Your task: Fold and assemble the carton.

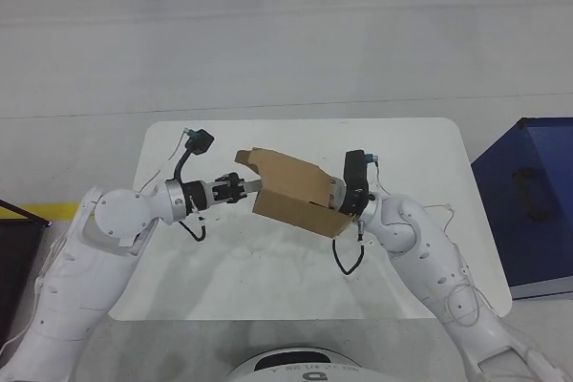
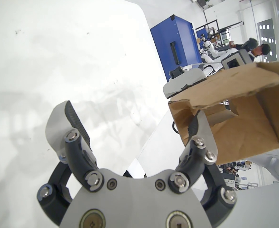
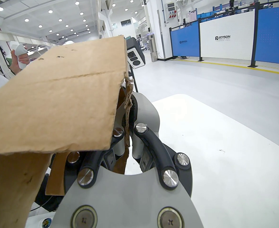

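A brown carton (image 1: 291, 191), partly folded into an open sleeve, hangs tilted above the middle of the white table (image 1: 267, 277). My right gripper (image 1: 340, 196) is at its right end, shut on a flap edge; in the right wrist view the right gripper (image 3: 127, 106) pinches torn cardboard beneath the carton (image 3: 58, 100). At the carton's left, open end sits my left gripper (image 1: 248, 184). The left wrist view shows that left gripper (image 2: 134, 122) open, with one fingertip (image 2: 195, 124) against the inside of the carton (image 2: 237, 119) and the other over bare table.
A blue cabinet (image 1: 544, 205) stands just off the table's right edge, also seen as the blue cabinet (image 2: 175, 46) in the left wrist view. A dark frame (image 1: 0, 215) sits at the left. The table's front half has free room.
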### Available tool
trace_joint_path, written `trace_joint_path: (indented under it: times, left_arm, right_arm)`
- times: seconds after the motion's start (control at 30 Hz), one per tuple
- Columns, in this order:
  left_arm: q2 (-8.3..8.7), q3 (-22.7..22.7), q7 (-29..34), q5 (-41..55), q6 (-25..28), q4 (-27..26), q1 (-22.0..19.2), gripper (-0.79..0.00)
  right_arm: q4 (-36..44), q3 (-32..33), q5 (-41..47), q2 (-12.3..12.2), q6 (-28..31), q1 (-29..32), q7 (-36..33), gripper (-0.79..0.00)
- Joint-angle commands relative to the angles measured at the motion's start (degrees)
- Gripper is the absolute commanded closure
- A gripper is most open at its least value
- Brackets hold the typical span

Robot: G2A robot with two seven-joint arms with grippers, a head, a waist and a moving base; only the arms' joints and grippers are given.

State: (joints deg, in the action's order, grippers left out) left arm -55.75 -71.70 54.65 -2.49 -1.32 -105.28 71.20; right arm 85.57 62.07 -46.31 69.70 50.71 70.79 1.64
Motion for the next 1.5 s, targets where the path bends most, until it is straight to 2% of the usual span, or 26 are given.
trace_joint_path:
  times: [0.0,0.13,0.33,0.5,0.63,0.8,0.97,1.1,1.27,1.47]
  left_arm:
    - [-0.07,0.5,0.03,-0.09,-0.1,0.11,-0.5,-0.785]
    - [-0.03,-0.3,-0.66,0.44,0.16,-0.13,-0.85,-0.785]
    - [0.42,-4.11,-1.74,2.19,1.13,-1.36,0.92,-0.785]
    - [0.7,-6.69,-2.54,3.58,2.12,-2.65,2.1,-0.785]
    - [0.69,-7.01,-2.93,3.74,2.51,-3.78,0.9,-0.785]
    - [0.4,-6.1,-5.15,3.38,2.58,-4.55,-2.1,-0.785]
    - [-0.11,-3.22,-6.52,2.36,0.92,-3.61,-5.9,-0.785]
    - [-1.03,0.33,-5.0,9.36,-0.16,0.49,-9.91,-0.785]
    - [-1.92,5.52,-4.17,6.99,-1.85,3.33,-14.84,-0.785]
    - [-2.74,10.24,-3.95,3.67,-3.18,4.59,-17.45,-0.785]
  right_arm:
    - [-0.11,-0.05,0.14,0.02,0.07,-0.07,0.15,0.0]
    - [-0.61,-0.03,0.66,0.08,0.13,-0.25,0.59,0.0]
    - [-2.1,0.58,2.92,0.08,1.46,-0.27,1.94,0.0]
    - [-4.05,0.92,7.1,0.16,4.57,-0.2,4.05,0.0]
    - [-6.91,0.41,10.86,0.39,7.29,-0.99,4.86,0.0]
    - [-7.86,-0.39,11.24,0.51,7.29,-1.7,4.41,0.0]
    - [-7.67,-0.42,10.12,0.48,7.29,-1.59,4.95,0.0]
    - [-7.15,-0.28,9.28,0.38,7.29,-1.39,5.49,0.0]
    - [-6.6,-0.37,8.62,0.19,7.29,-1.27,5.91,0.0]
    - [-6.74,-0.3,8.68,0.01,7.29,-1.24,6.71,0.0]
